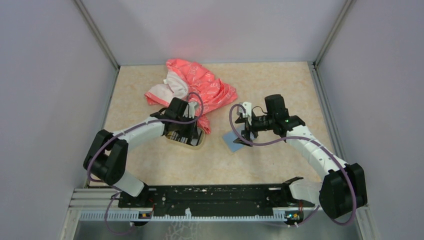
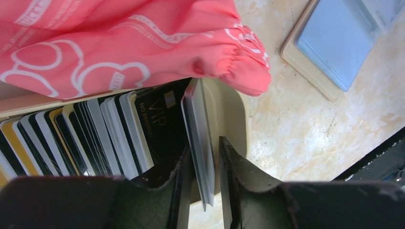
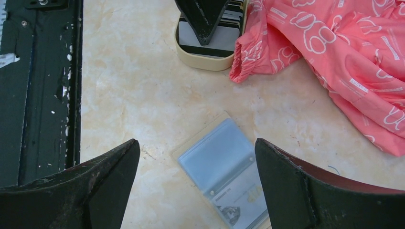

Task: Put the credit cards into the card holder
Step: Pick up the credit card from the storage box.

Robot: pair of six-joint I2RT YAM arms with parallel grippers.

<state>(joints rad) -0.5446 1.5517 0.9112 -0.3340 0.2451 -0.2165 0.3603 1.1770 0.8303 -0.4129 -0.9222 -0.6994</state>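
Several credit cards point(image 2: 95, 133) stand on edge in a row in an oval cream dish point(image 2: 229, 114). My left gripper point(image 2: 205, 152) reaches down into the dish's end. Its jaws are narrowly open around a pale grey card point(image 2: 198, 124); the card leans on one finger and a gap shows at the other. The card holder point(image 3: 224, 167) lies open on the table with its blue-grey sleeves up, and a pale printed card point(image 3: 243, 200) shows in its farther sleeve. My right gripper point(image 3: 197, 143) hovers wide open above the holder and holds nothing.
A pink-red patterned cloth point(image 1: 195, 85) lies behind the dish point(image 1: 192, 142), and its hem drapes over the far rim. The black base rail point(image 3: 38, 86) runs along the near table edge. Grey walls close in the table on three sides.
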